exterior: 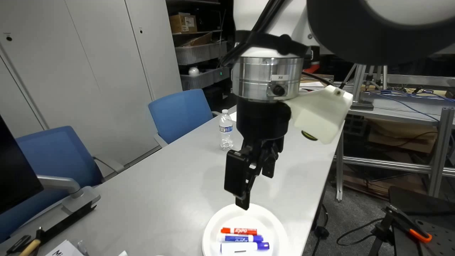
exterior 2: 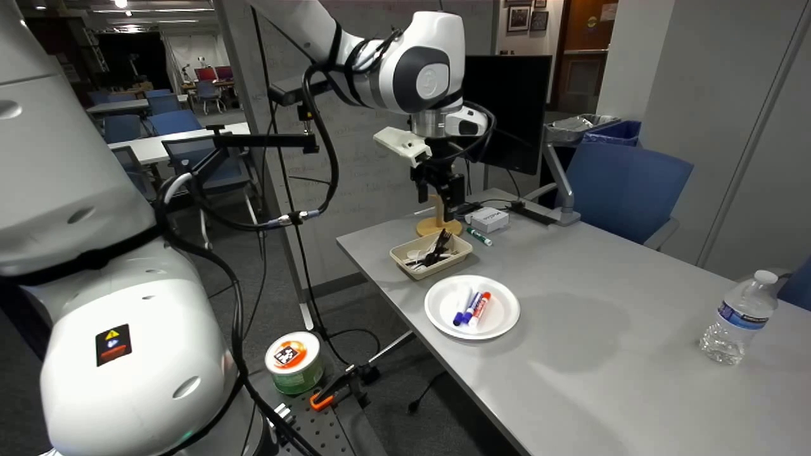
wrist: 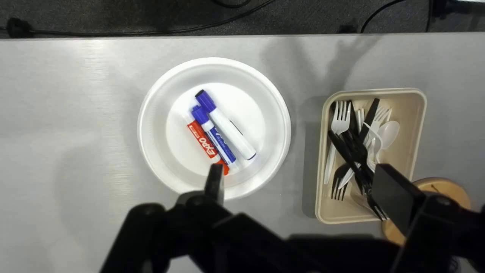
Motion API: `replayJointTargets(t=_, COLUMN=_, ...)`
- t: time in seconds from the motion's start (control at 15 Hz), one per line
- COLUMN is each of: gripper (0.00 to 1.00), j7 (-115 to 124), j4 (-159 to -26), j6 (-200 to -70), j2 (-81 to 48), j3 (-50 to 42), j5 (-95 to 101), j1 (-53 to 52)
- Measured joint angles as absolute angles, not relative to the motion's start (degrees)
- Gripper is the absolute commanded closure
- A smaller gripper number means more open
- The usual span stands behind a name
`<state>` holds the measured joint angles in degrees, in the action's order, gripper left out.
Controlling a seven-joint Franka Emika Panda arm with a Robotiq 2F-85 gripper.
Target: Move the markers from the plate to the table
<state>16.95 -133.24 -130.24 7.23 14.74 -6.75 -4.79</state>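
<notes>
Three markers lie side by side on the white plate, which shows in the wrist view (wrist: 155, 129) and both exterior views (exterior: 211, 231) (exterior 2: 443, 294). They are a red marker (wrist: 202, 140), a blue marker (wrist: 219, 144) and a white marker with a blue cap (wrist: 232, 132). The plate stands on the grey-white table (exterior 2: 608, 361). My gripper (wrist: 301, 170) is open and empty, well above the table. In the wrist view its left finger covers the plate's lower rim by the red marker's end, and its right finger covers part of the cutlery tray. It also shows in both exterior views (exterior: 256, 190) (exterior 2: 437, 206).
A beige tray (wrist: 411, 140) of black and white plastic cutlery stands beside the plate. Near it are a round wooden stand (exterior 2: 437, 226), a green marker (exterior 2: 479, 237) and a white box (exterior 2: 490, 220). A water bottle (exterior 2: 738, 320) stands farther along the table.
</notes>
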Motion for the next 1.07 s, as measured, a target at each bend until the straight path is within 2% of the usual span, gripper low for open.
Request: replayJointTargets(t=1.07, gripper=0.00, j7=8.7, j4=-128.7, j6=-140.3, j2=-3.5, j3=11.2, j5=-0.4, j1=-4.8)
